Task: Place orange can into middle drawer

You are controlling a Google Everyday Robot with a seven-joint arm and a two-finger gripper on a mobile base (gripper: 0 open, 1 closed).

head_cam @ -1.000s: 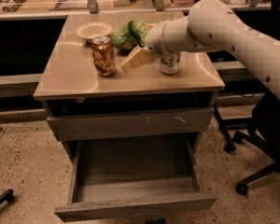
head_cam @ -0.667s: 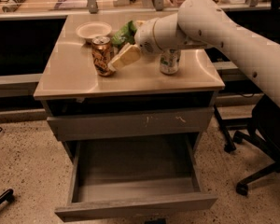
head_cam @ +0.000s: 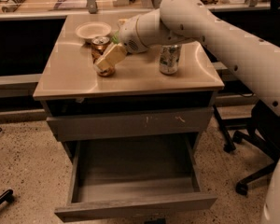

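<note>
The orange can (head_cam: 100,45) stands upright on the left part of the cabinet top (head_cam: 65,76), in front of a white bowl. My gripper (head_cam: 104,65) is at the can: its pale tip covers the can's lower front and right side. The arm reaches in from the upper right. The middle drawer (head_cam: 135,171) is pulled open below, with a bare grey floor and a plain front panel (head_cam: 135,208).
A green-and-white silver can (head_cam: 169,59) stands to the right of the gripper. A white bowl (head_cam: 93,31) sits behind the orange can. A shut drawer front with pale scratches (head_cam: 130,123) lies above the open drawer. An office chair base (head_cam: 247,143) is at the right.
My gripper has moved left across the cabinet top, from beside the silver can until it reaches and covers part of the orange can. Both cans stand where they were.
</note>
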